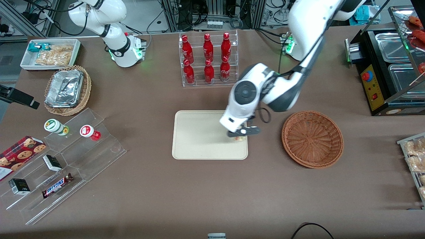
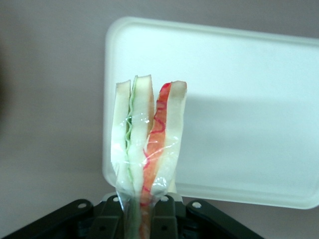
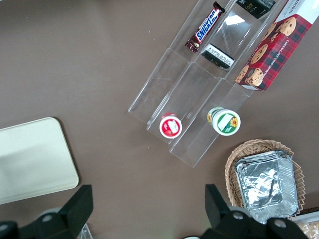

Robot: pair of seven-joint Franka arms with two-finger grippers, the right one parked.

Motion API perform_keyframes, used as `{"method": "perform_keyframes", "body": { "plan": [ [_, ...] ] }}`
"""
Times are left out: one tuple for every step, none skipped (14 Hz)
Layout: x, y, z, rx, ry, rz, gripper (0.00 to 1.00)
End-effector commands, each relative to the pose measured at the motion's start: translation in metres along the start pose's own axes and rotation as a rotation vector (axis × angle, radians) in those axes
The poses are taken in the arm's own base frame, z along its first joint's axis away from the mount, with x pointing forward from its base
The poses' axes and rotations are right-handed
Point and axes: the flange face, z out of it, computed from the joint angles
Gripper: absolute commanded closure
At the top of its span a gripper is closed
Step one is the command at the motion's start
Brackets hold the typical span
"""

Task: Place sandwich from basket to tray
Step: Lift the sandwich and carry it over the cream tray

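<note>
Cream-beige rectangular plastic tray (image 1: 202, 136) flat on brown desk (image 1: 212, 199), roughly mid-desk. Black two-finger gripper (image 1: 239, 134) of white left arm poised over tray's edge nearest round reddish-brown woven wicker basket (image 1: 312, 139). Gripper closed on small triangular sandwich wedge (image 2: 147, 139): pale white bread, green and red-orange filling along cut edge, wrapped in clear film. Sandwich pinched at its narrow end between black fingers (image 2: 112, 219), standing out from them with cut edge toward wrist camera, tray corner (image 2: 224, 114) underneath. From front, only a sliver of sandwich (image 1: 238, 137) showing below gripper, above tray's rim area; contact with tray surface cannot be told. Basket just beside tray, toward working arm's end of desk, holding nothing visible. Clear acrylic rack of red bottles (image 1: 208, 58) farther from front camera than tray.
</note>
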Motion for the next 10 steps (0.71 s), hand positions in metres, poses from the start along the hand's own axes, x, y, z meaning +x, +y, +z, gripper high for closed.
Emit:
{"method": "perform_keyframes", "body": {
  "plan": [
    [-0.003, 0.042, 0.026, 0.017, 0.017, -0.035, 0.82],
    [0.003, 0.053, 0.037, 0.01, 0.037, -0.072, 0.82],
    [0.006, 0.06, 0.044, 0.017, 0.057, -0.085, 0.82],
    [0.007, 0.063, 0.05, 0.029, 0.071, -0.092, 0.82],
    [0.0, 0.07, 0.054, 0.032, 0.07, -0.085, 0.79],
    [-0.004, 0.072, 0.056, 0.036, 0.072, -0.077, 0.73],
    [-0.005, 0.074, 0.057, 0.037, 0.071, -0.076, 0.72],
    [-0.006, 0.074, 0.057, 0.035, 0.07, -0.077, 0.71],
    [-0.006, 0.075, 0.057, 0.034, 0.069, -0.076, 0.68],
    [-0.01, 0.078, 0.058, 0.033, 0.07, -0.071, 0.67]
  ]
}}
